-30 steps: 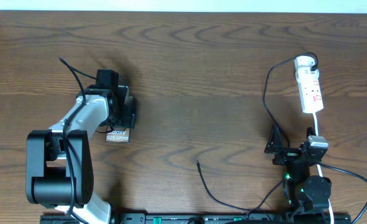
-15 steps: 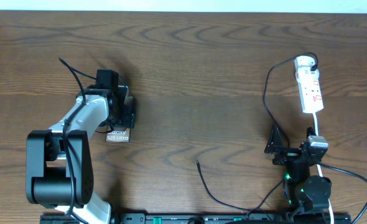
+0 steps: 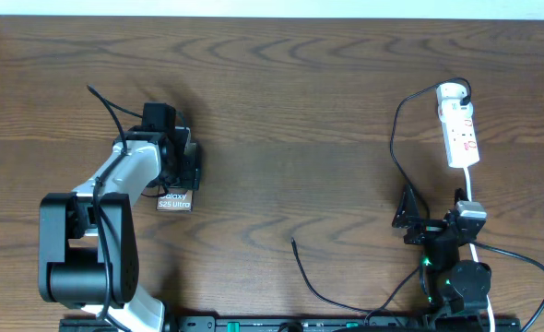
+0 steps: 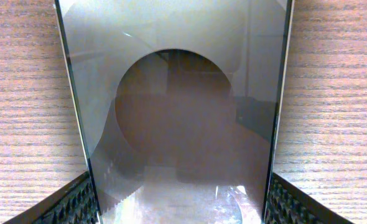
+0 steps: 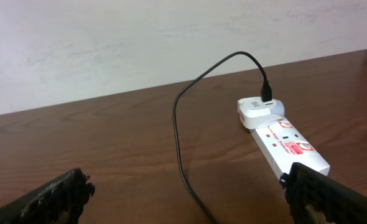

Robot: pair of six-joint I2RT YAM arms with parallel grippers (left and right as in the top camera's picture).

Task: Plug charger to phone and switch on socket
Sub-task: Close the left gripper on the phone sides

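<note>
Left wrist, glossy flat phone gripped between ribbed fingers

A dark brown wood-grain table is filling the view. A flat dark-edged rectangular phone with white Galaxy lettering is lying on its left side. At far right a long white plastic power strip with red markings is resting. A thin black charger cable is looping from its far end, the free tip lying near the front edge, well apart from the phone.
</note>
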